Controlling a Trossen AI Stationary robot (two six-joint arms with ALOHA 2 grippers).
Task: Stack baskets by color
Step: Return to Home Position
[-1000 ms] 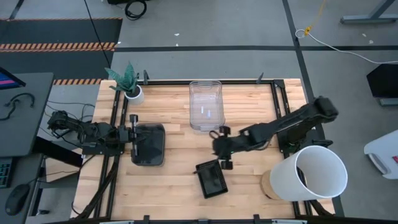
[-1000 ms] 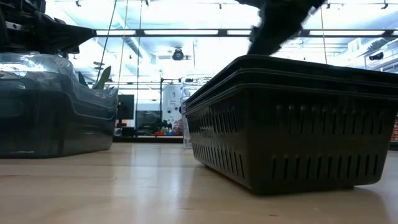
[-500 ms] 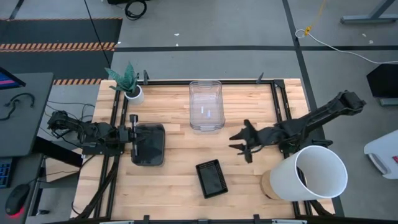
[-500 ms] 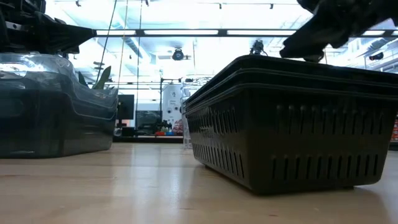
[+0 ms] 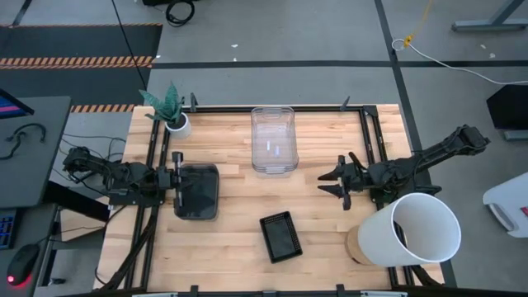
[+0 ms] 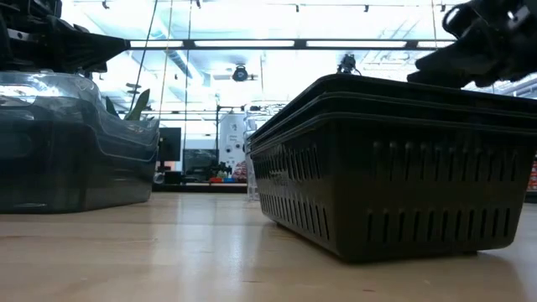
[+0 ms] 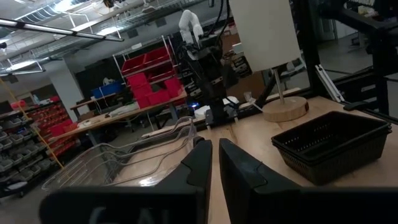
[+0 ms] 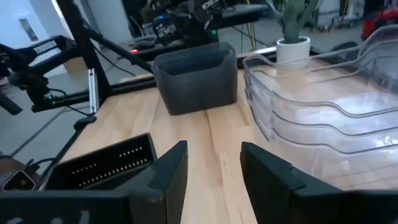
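A stack of clear baskets [image 5: 273, 140] [image 8: 323, 118] [image 7: 124, 155] rests on its base at the table's far middle. A smoky grey basket [image 5: 198, 191] [image 8: 196, 78] [image 6: 75, 143] sits on the left. A black perforated basket [image 5: 280, 237] [image 6: 394, 168] [image 7: 329, 146] stands near the front middle. My left gripper [image 5: 177, 177] [image 7: 214, 165] hovers level over the grey basket's left rim, its fingers together but for a slit, nothing between them. My right gripper [image 5: 338, 180] [image 8: 211, 180] hangs open over bare wood, right of the clear stack, pointing toward the left.
A big white lamp [image 5: 417, 231] [image 7: 258, 31] on a round wooden base stands at the near right corner, close under my right arm. A small white plant pot [image 5: 177, 124] [image 8: 292, 37] is at the far left. Black frame rails [image 5: 371, 140] run along both table sides.
My right gripper has drawn back from just above the black basket toward the table's right edge, tipping from pointing down to about level, and has stayed open. The black basket has kept its place.
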